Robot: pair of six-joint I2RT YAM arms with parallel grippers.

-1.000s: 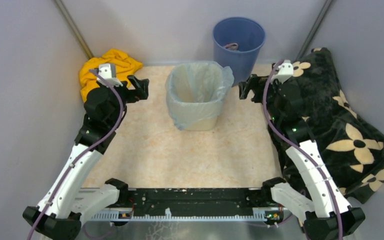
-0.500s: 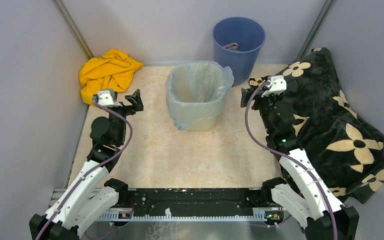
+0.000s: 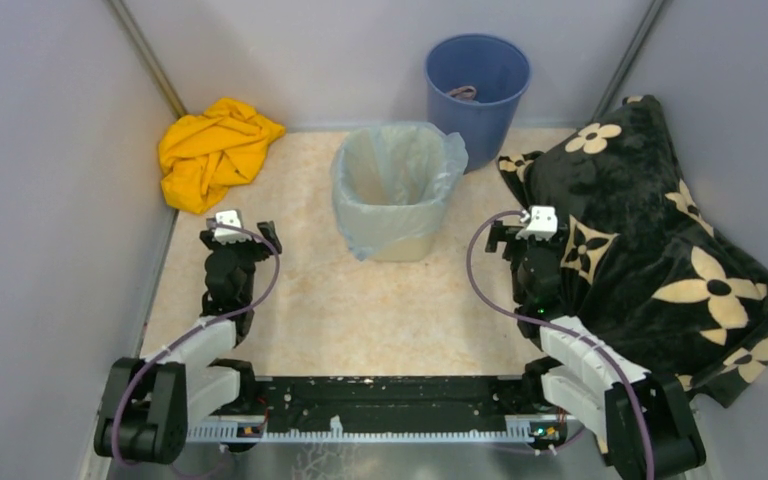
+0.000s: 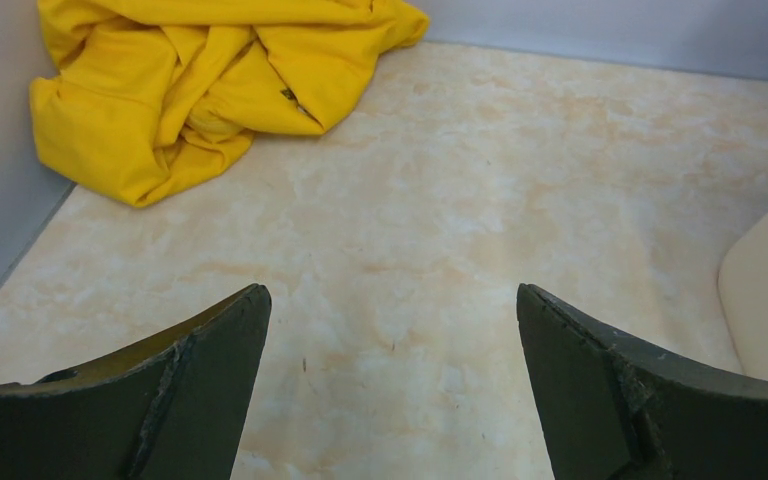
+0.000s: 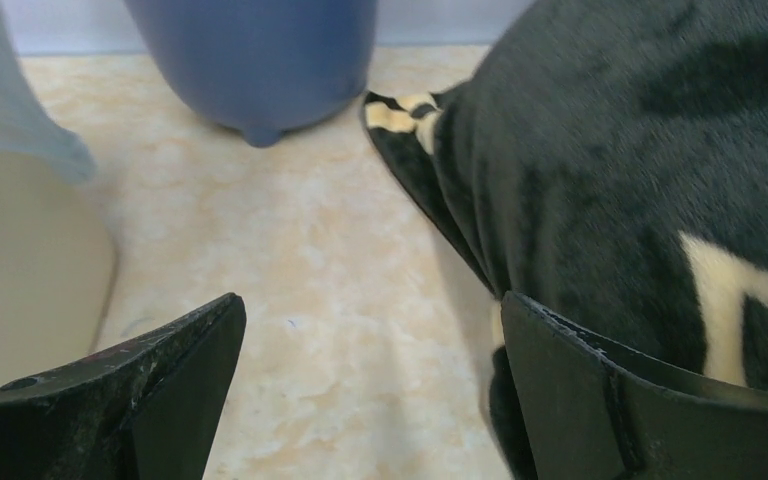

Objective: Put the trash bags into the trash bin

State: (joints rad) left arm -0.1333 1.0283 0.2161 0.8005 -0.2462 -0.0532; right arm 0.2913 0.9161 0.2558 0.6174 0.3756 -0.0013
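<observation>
While crouched, left gripper (image 4: 391,290), right gripper (image 5: 371,297) — agape

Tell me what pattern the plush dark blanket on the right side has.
The plush dark blanket is black with cream flower shapes, clearest in the top external view.

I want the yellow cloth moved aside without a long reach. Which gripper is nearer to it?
Left. The left gripper sits just short of the yellow cloth, on its side of the trash bin; the right gripper is beyond the bin, by the flowered blanket.
</observation>
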